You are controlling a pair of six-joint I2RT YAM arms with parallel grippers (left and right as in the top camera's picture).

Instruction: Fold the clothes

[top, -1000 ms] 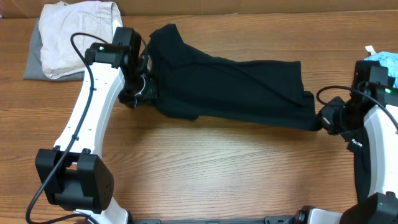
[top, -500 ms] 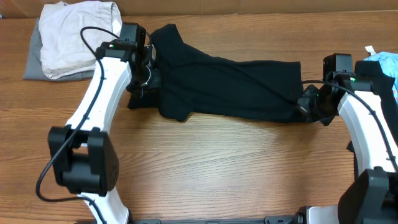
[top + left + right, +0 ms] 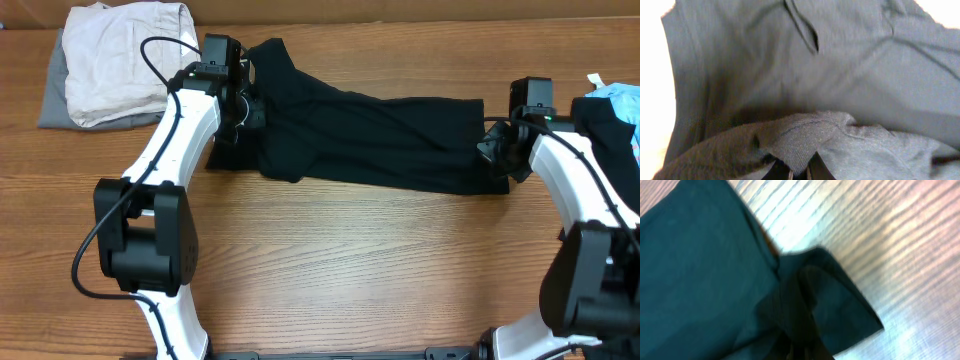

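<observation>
The black T-shirt (image 3: 390, 140) is laid out on the tabletop (image 3: 350, 270) between the two grippers. One end is pinched by the left gripper (image 3: 243, 112) and the other by the right gripper (image 3: 496, 150), each pressed together on the cloth. The shirt is seen as a long, rumpled, creased band. A small fold of knit cloth caught at the fingertips is shown in both wrist views. The cream garment (image 3: 125, 55), lying beyond the left gripper, is shown only in the overhead view.

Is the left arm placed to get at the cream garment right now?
Probably not yet: the left end effector is shut on the black T-shirt. The cream garment lies close beside it, nothing between.
</observation>
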